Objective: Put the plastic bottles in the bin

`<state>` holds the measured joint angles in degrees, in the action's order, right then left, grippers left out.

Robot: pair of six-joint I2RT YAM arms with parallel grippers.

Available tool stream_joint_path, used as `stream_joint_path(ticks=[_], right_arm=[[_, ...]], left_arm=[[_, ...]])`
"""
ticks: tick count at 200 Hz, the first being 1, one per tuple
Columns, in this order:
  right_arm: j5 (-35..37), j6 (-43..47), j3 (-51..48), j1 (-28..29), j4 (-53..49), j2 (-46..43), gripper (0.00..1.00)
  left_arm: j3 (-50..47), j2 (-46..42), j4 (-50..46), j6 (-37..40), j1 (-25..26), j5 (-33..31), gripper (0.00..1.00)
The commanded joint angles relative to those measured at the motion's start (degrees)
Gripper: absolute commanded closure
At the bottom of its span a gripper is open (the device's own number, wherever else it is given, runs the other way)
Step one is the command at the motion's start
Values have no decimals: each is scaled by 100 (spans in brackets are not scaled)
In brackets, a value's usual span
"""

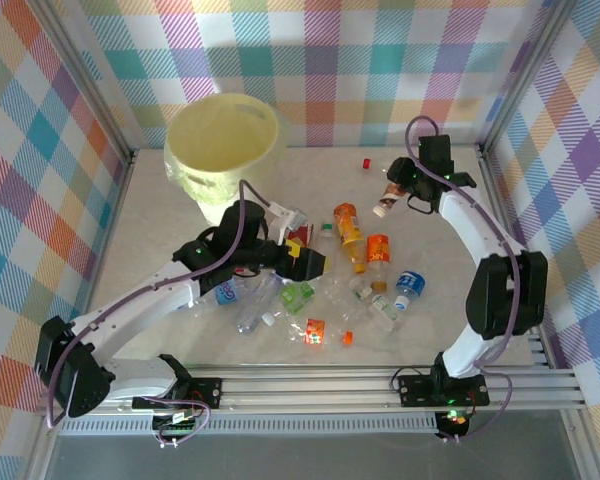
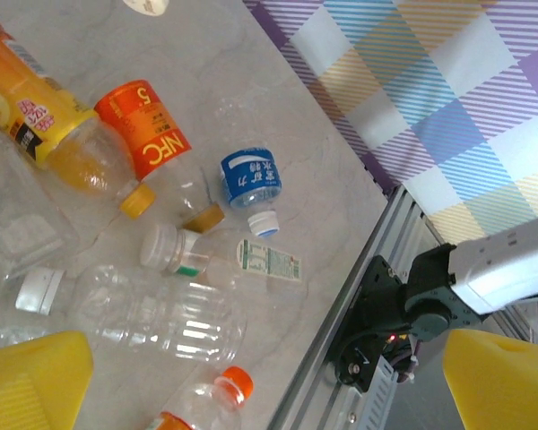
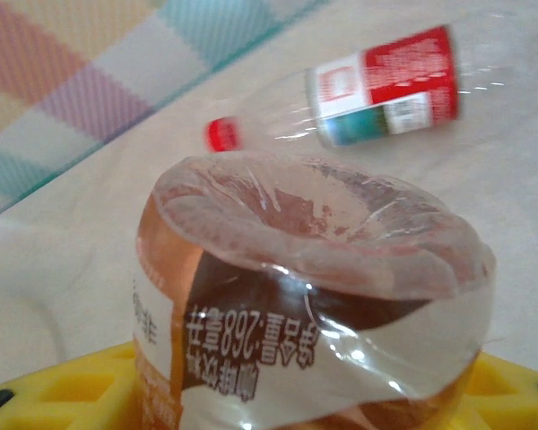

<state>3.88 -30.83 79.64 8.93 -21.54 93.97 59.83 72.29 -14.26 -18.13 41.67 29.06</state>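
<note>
The bin (image 1: 223,140) stands at the far-left corner of the bench (image 1: 150,230). No bottle shows inside it, so the job looks barely begun. The left fingers (image 2: 31,381) hang wide apart over the scattered bottles (image 1: 350,280) mid-bench. Toward the far-right corner, the right fingers (image 3: 63,394) clamp a brown bottle (image 3: 314,296). Its way to the bin along the far edge looks open, though walls (image 1: 40,200) hem three sides.

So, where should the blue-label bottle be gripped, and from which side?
Grip the blue-label bottle across its labelled middle, coming from above. It lies flat on the table with some bare surface on both sides, so there is probably room.
</note>
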Motion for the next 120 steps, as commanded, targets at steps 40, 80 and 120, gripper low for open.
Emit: stream_joint_path(ticks=[40,80,120], right_arm=[[-1718,421,-304,453,-401,-1123,42],[-2052,374,-578,773,-577,-1679,40],[-2174,342,-710,958,-678,-1893,40]], left_arm=[[897,1115,645,158,104,46,8],[1194,1611,1201,-102,158,-108,14],[1546,1955,1278,-66,403,-98,18]])
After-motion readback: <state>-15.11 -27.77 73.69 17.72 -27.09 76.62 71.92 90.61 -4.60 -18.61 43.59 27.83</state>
